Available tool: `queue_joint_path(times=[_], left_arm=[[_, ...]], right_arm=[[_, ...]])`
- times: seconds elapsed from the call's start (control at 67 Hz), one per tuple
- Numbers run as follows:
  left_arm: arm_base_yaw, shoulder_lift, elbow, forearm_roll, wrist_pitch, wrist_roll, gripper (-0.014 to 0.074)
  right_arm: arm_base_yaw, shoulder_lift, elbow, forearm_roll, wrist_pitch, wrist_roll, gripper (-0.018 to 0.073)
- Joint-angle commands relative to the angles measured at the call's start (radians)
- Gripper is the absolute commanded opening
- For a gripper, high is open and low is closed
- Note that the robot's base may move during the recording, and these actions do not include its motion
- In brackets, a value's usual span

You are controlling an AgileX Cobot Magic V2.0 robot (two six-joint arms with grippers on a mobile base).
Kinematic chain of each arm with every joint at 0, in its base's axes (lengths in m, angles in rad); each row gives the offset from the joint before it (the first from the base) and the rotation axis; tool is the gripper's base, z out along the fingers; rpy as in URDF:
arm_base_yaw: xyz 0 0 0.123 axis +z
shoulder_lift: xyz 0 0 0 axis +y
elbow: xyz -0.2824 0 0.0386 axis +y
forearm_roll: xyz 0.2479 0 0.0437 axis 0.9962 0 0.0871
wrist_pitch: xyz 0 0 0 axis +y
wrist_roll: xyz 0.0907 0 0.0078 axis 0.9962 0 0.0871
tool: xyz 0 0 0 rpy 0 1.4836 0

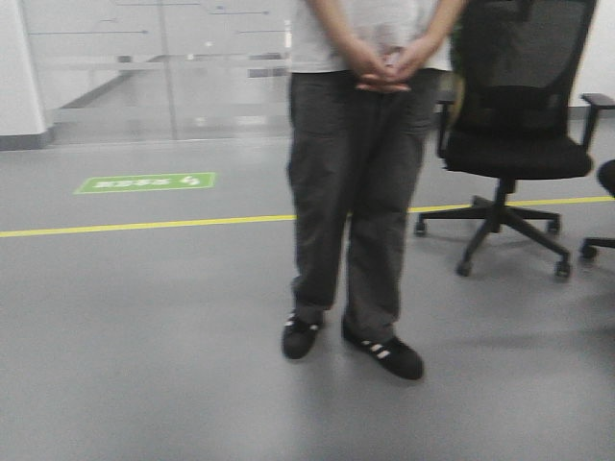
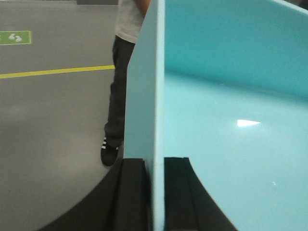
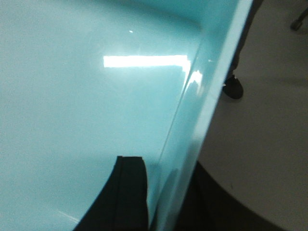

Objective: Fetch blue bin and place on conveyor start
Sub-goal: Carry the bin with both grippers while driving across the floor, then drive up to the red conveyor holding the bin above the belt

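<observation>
Wrist views: left gripper, right gripper clamp blue bin walls.

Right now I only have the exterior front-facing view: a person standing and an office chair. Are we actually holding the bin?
Observer: Yes. In the left wrist view the left gripper straddles one wall of the blue bin, with one finger inside and one outside.
Operator: And the right arm?
Observer: Same grip. The right gripper has a bin wall between its fingers, one on each face.
Operator: Is anything riding inside the bin?
Observer: Nothing that I can see. The part of the interior that shows in both wrist views is bare plastic.
</observation>
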Motion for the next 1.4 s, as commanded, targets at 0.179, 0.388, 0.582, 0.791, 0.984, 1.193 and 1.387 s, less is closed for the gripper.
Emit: queue_joint_path(times=[0.179,0.388,0.582,0.791,0.984,1.193,1.387], left_arm=[[-0.005,-0.015,-0.016,-0.038,-0.066,-0.015,-0.0111],[-0.005,-0.015,-0.016,-0.038,-0.066,-0.015,-0.0111],[-0.005,-0.015,-0.016,-0.038,-0.066,-0.015,-0.0111],[-0.005,-0.015,-0.016,-0.038,-0.066,-0.015,-0.0111],[-0.005,-0.015,-0.016,-0.038,-0.066,-0.015,-0.0111],[-0.005,-0.015,-0.016,-0.038,-0.066,-0.015,-0.0111],[-0.005,-0.015,-0.016,-0.038,-0.066,-0.015,-0.0111]], right_arm=[[-0.006,-0.011,-0.009,-0.013,-0.030,-0.026,-0.0152],[-0.006,-0.011,-0.009,-0.013,-0.032,-0.026,-0.0152],[-0.006,-0.011,-0.009,-0.013,-0.032,-0.026,-0.0152],[-0.006,-0.011,-0.009,-0.013,-0.032,-0.026,-0.0152],[-0.006,-0.011,-0.009,-0.013,-0.032,-0.026,-0.0152],[-0.006,-0.011,-0.009,-0.013,-0.034,-0.026,-0.0152],[-0.006,-0.011,-0.009,-0.013,-0.045,-0.026,-0.0152]])
